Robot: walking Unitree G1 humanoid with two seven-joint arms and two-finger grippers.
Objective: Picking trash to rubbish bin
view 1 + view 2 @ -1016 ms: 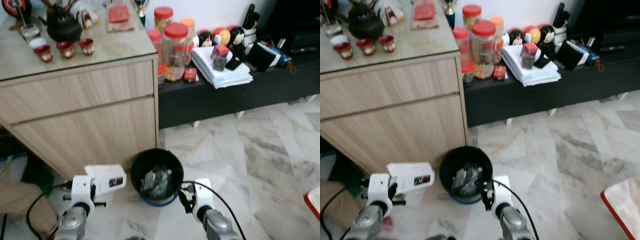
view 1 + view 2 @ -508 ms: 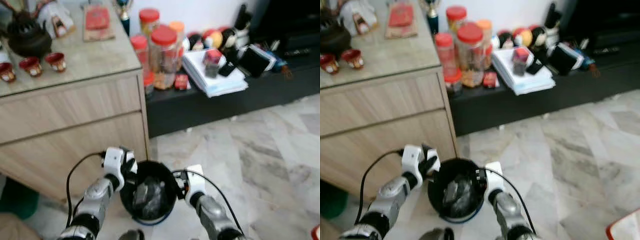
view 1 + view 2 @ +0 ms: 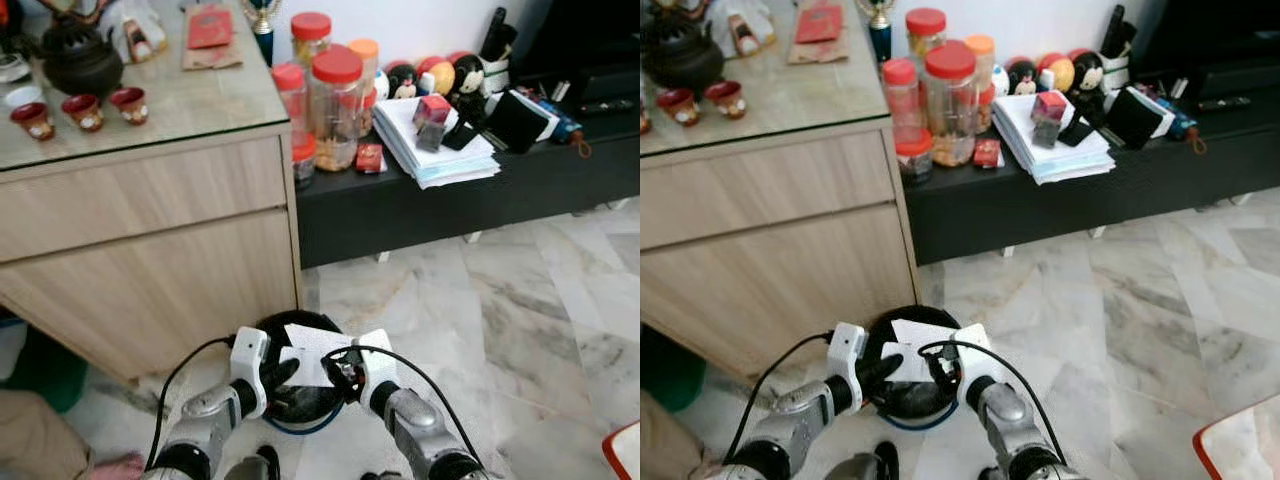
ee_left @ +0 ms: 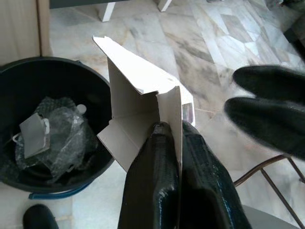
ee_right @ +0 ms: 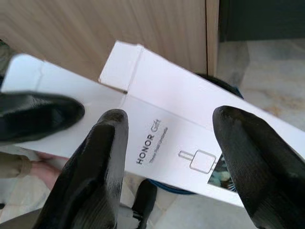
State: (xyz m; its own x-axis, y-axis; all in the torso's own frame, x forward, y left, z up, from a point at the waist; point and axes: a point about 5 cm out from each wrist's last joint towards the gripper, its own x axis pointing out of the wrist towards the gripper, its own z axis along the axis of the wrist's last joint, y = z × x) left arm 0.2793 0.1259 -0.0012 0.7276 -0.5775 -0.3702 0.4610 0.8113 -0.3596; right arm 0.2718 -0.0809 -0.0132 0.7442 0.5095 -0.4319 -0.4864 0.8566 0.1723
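A: How far along is the robot with the trash?

B: On the left, the left gripper (image 3: 283, 372) is clamped on a flap of the white box (image 3: 318, 352), its two fingers (image 4: 157, 191) pinched together on the cardboard. The box hangs over the rim of the black bin (image 3: 902, 398), not yet inside it.

A: And the bin itself?

B: It stands on the marble floor (image 3: 480, 300), just beside the corner of the wooden cabinet (image 3: 150, 250). Crumpled plastic wrap (image 4: 52, 143) already lies at the bottom, so some rubbish looks binned.

A: What is the right side doing?

B: The right gripper (image 5: 167, 157) has its fingers spread wide on either side of the box, gripping nothing.

A: So what is left?

B: By the look of it, only the drop: the left gripper must let go so the box falls in.
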